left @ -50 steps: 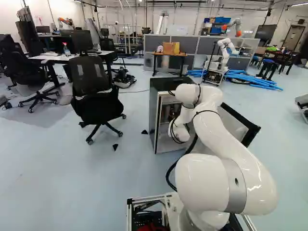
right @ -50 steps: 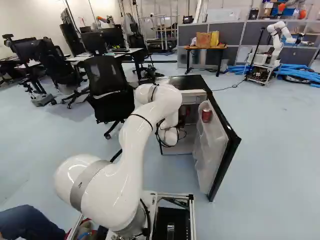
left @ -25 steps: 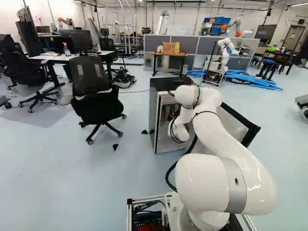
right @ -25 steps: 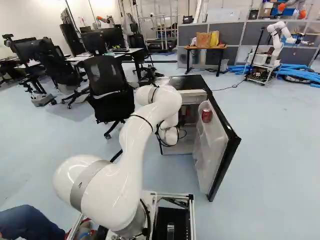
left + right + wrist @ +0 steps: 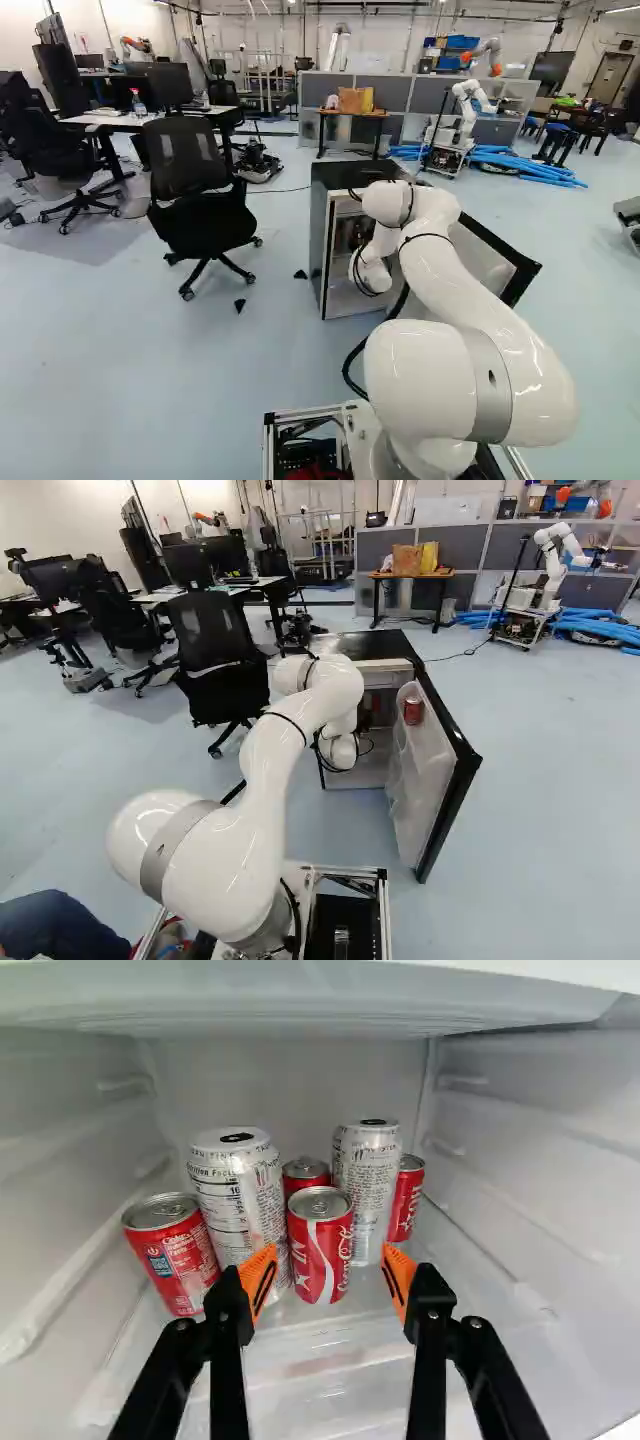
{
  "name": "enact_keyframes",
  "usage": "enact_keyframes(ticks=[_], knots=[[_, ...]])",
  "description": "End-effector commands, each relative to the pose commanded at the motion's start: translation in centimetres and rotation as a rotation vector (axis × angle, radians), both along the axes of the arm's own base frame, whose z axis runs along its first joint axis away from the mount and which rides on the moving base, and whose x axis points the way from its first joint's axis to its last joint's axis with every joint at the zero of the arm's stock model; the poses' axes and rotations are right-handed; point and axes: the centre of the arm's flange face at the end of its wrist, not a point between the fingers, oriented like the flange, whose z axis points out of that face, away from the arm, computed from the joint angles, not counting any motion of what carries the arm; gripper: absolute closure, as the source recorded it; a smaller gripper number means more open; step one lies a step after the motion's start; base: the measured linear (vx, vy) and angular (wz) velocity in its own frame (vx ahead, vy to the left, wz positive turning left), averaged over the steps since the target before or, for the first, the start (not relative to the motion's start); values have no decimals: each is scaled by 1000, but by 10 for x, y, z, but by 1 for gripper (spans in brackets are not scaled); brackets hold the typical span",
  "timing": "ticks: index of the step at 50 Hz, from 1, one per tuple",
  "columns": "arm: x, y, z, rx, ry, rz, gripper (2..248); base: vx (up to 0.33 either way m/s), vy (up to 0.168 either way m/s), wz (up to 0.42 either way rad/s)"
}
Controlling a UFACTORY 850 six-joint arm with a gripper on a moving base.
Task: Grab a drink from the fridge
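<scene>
In the left base view the fridge [image 5: 318, 232] stands with its door [image 5: 425, 780] swung out, and the arm's wrist is at its opening; the arm hides the fingers in both base views. The wrist view shows my gripper [image 5: 328, 1263] open inside the compartment, its orange pads apart. A small red can [image 5: 320, 1248] stands ahead, in line with the gap, with space on both sides. Behind it is another red can [image 5: 304, 1172]. Tall white cans [image 5: 232, 1195] [image 5: 366, 1180] flank it. Farther out are a tilted red can [image 5: 177, 1265] and a red can [image 5: 406, 1200].
A red can [image 5: 413, 710] sits in the door shelf. Compartment walls [image 5: 545, 1180] rise on both sides of the gripper, with a ceiling ledge [image 5: 300, 1000] above. An office chair [image 5: 195, 200] stands beside the fridge. Another robot [image 5: 462, 115] stands farther back.
The arm's upper bend has dipped slightly, with a very small shift of the wrist. The base, fridge and door have stayed put.
</scene>
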Motion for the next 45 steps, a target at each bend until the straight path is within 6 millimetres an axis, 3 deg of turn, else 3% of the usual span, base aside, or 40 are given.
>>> enact_keyframes(ticks=[45], knots=[[23,-2,-11,-14,-50,6,89,0,0,0]])
